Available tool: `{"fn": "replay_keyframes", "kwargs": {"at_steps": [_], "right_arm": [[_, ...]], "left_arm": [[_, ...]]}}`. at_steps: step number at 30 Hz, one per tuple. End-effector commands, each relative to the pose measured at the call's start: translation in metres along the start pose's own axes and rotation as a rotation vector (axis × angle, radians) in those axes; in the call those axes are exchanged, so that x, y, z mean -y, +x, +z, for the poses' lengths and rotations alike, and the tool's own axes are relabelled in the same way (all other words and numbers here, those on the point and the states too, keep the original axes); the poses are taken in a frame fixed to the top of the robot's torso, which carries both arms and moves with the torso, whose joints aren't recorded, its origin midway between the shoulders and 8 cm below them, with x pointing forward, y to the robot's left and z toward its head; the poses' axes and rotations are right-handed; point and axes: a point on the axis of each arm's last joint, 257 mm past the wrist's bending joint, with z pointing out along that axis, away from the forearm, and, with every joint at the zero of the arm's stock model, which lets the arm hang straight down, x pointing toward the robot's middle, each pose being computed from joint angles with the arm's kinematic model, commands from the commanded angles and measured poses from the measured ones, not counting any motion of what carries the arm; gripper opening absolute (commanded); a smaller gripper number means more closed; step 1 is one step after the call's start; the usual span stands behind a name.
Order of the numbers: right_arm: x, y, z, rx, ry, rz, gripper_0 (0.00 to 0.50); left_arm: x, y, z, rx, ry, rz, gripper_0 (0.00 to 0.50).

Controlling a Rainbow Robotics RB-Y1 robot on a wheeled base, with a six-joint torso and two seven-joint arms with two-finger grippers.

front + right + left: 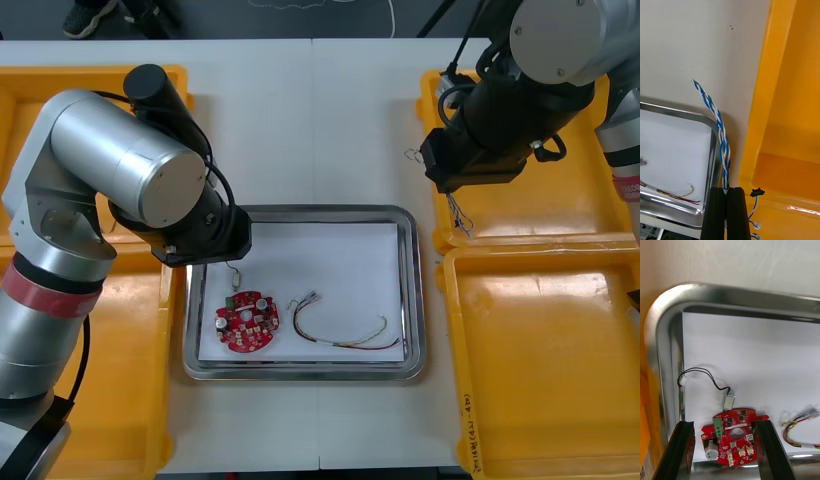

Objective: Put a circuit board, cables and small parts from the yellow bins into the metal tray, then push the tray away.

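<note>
Right gripper (727, 190) is pinching the twisted blue and white cable (717, 120), left gripper (724, 423) is hanging open over the metal tray (300, 372).

The right one is sitting by the inner edge of the far right yellow bin (560, 210), fingers clamped on the cable, with its loose end trailing out over the table just beside the tray's corner. The left one's fingers are standing wide apart over the tray's left part, framing the round red circuit board (249, 325). The board is lying on the white inside, a black cable (702, 371) with a small metal part (729, 401) beside it, and a red and yellow cable (340, 335) is curling next to the board.
</note>
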Motion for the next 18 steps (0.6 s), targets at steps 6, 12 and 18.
{"fn": "replay_keyframes", "kwargs": {"at_steps": [6,12,18], "right_arm": [[-0.038,0.001,-0.015,0.036,0.021,-0.16,0.0],[-0.062,0.015,-0.008,0.021,0.026,-0.271,0.0],[-0.089,0.026,0.001,0.004,0.012,-0.364,0.0]], "left_arm": [[-0.003,-0.052,-0.064,0.157,0.036,0.085,0.464],[-0.015,-0.067,-0.087,0.18,0.02,0.107,0.468],[-0.036,-0.082,-0.108,0.199,0.009,0.084,0.472]]}}
